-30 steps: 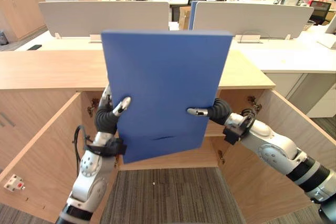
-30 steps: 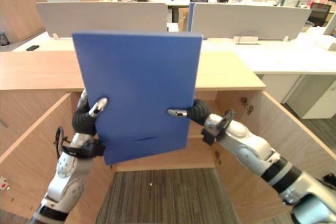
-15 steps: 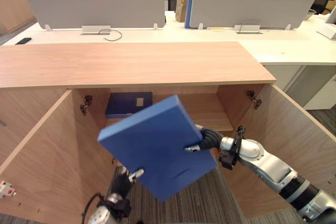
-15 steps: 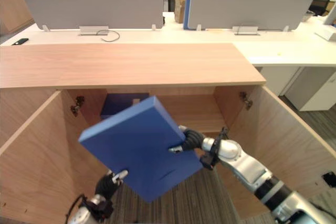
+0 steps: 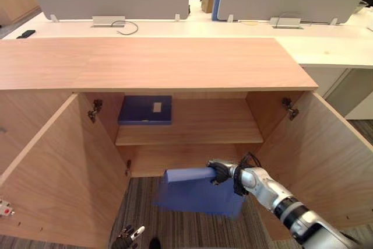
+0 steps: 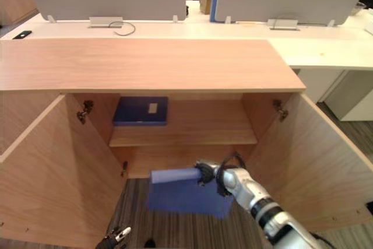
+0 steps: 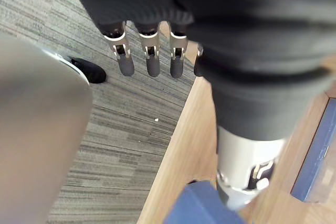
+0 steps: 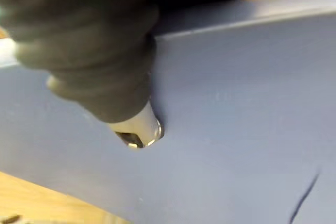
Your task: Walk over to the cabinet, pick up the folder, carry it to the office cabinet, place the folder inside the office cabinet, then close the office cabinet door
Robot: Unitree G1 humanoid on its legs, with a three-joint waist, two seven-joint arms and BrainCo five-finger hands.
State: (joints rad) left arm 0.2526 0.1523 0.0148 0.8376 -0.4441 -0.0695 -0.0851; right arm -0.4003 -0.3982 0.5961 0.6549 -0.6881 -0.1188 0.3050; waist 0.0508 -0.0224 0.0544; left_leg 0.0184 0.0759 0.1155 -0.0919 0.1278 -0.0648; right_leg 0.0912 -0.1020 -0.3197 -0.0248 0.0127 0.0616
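now at the open office cabinet [image 5: 175, 68], our right hand [image 5: 219, 172] pinches the blue folder [image 5: 195, 193] by its top edge, low before the bottom compartment; our left hand [image 7: 151, 56] hangs straight-fingered. we'd level it, then slide it fully under the shelf [image 5: 204, 127].

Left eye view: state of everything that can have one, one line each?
Light wood cabinet's left door: open.
Light wood cabinet's right door: open.
Large blue folder: hanging from the right robot hand in front of the lower compartment, not yet inside.
Right robot hand: shut on the large blue folder's top edge.
Left robot hand: open, fingers straight, holding nothing.
Dark blue folder on the upper shelf: lying flat.
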